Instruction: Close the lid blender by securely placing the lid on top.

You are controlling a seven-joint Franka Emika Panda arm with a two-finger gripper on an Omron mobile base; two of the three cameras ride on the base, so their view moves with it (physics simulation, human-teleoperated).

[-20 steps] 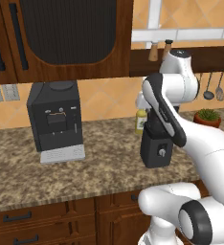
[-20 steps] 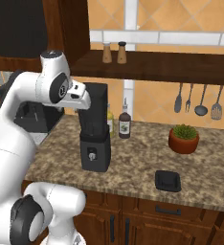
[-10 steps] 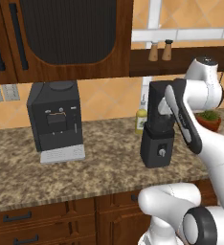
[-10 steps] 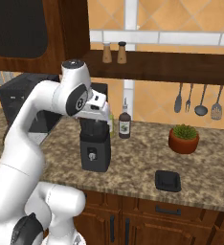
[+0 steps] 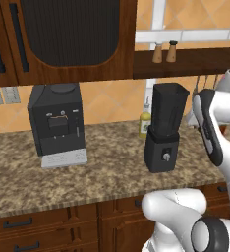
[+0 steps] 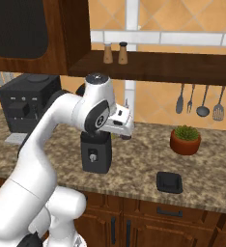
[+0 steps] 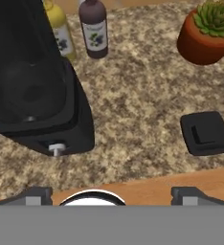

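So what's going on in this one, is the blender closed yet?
Not yet. The arm's gripper hangs open and empty above the counter, next to the black blender, whose jar looks uncovered from above. A flat black square piece, probably the lid, lies on the counter to the blender's right, in front of the potted plant.

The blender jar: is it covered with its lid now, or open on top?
Open. The hand view looks into the blender jar, and the lid lies flat on the counter.
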